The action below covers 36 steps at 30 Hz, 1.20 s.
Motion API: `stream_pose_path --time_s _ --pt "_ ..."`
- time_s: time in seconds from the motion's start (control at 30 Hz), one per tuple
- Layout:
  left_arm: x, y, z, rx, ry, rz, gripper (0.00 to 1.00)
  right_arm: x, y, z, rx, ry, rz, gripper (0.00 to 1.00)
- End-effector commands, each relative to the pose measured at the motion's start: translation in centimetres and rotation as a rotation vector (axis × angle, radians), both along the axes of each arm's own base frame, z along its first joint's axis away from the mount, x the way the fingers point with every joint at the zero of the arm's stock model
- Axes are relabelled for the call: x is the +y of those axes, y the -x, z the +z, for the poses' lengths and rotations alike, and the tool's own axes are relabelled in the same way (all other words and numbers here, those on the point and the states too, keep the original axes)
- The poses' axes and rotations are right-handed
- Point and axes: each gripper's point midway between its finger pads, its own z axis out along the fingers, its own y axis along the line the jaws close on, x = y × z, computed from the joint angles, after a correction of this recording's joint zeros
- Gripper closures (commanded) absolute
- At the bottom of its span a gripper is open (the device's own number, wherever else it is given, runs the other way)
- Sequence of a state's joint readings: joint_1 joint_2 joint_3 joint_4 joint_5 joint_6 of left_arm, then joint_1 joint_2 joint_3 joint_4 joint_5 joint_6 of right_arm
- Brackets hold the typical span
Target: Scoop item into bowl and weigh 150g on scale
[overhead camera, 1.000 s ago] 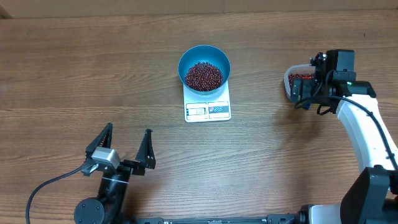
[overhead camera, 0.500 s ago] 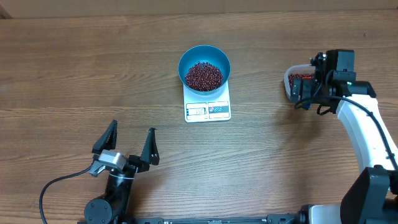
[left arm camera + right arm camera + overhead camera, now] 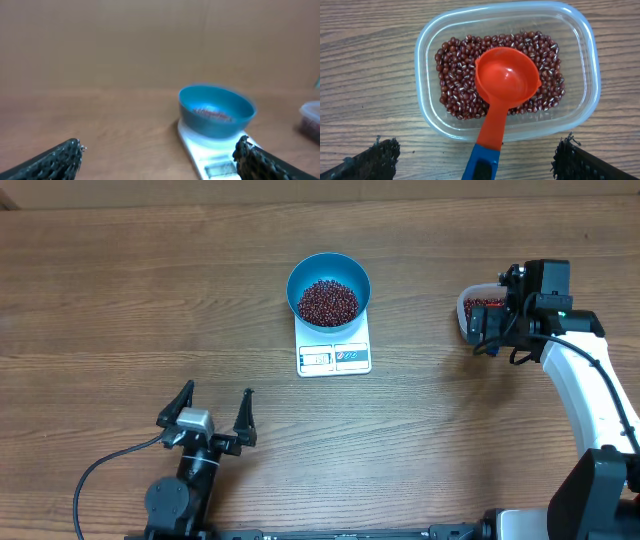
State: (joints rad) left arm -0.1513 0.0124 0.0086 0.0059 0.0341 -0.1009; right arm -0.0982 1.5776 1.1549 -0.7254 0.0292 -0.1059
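Nearest, high over the table (image 3: 120,300) front: left gripper (image 3: 218,390), spread wide, holding nothing, pointed toward the scale (image 3: 334,357). Farther back, mid-table: scale flat, display panel facing front, with the blue bowl (image 3: 292,292) sitting on its rear part. Inside the bowl, a heap of beans (image 3: 328,301). Off to the right, well apart from the scale: right gripper (image 3: 476,152), spread wide and empty, above a clear tub (image 3: 425,40). More beans in the tub, with an orange scoop (image 3: 507,80) lying on them, cup up, blue handle end between the fingers, not pinched.
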Motion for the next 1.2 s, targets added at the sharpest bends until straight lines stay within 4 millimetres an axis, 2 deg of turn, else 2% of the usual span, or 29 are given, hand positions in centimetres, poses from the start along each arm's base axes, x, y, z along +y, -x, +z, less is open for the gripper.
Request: stream_pose_path --time_s 0.0,0.1,0.73,1.17 --pt "1.22 -0.10 -1.74 0.064 -0.019 0.057 0.00 0.00 -0.72 1.02 -0.032 -0.002 0.005 0.00" --pt "1.68 -0.13 -2.09 0.079 -0.011 0.077 0.00 -0.02 -0.72 1.02 -0.032 -0.002 0.005 0.00" --pt "1.65 -0.12 -2.15 0.086 0.017 0.077 0.00 -0.02 -0.72 1.02 -0.032 -0.002 0.005 0.00" --pt "1.76 -0.13 -2.15 0.102 0.126 0.087 0.00 -0.01 -0.72 1.02 -0.032 -0.002 0.005 0.00"
